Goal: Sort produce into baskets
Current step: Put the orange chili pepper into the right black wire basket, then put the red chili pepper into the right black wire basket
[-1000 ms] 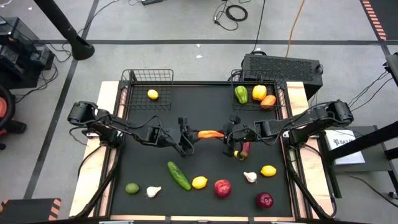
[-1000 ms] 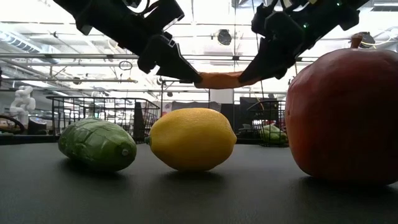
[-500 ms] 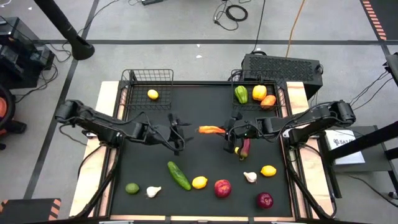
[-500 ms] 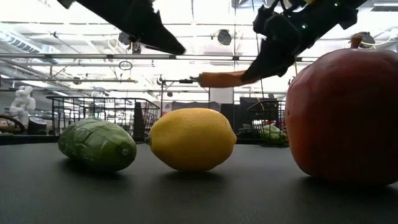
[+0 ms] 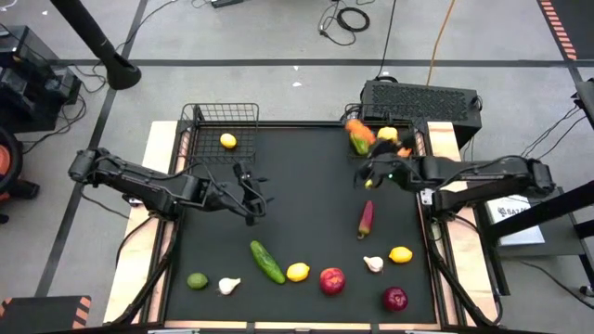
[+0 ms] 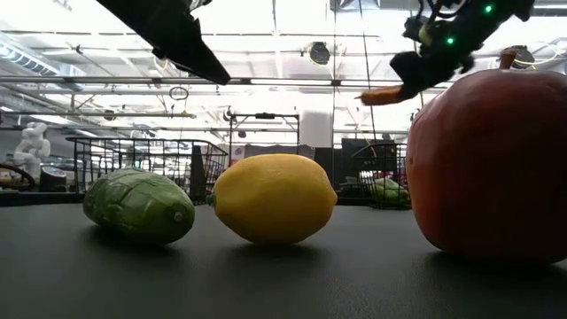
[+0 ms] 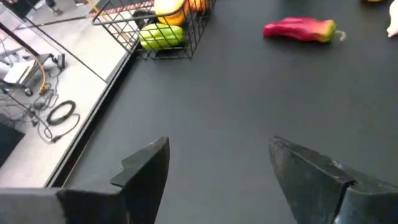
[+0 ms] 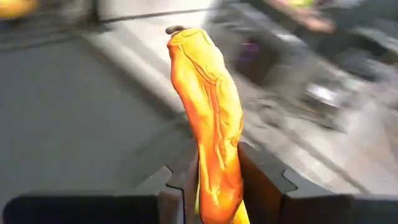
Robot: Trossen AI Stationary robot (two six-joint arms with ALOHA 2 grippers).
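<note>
With my right gripper [image 8: 217,186] clamped on an orange pepper [image 8: 210,112] near the far-right basket [image 5: 419,148] holding three items, and my left gripper [image 7: 217,168] open and empty mid-table, one lemon [image 5: 228,141] occupies the far-left basket [image 5: 197,116]; nine pieces remain.

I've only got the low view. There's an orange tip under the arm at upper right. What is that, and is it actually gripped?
Observer: It's a long orange pepper, clamped between the fingers of the right end effector.
Operator: Where over the table is it?
Observer: From above, that end effector is at the right basket, by the side facing the middle of the table.
Operator: And the left arm?
Observer: The left end effector is open and empty, above bare mat left of centre.
</note>
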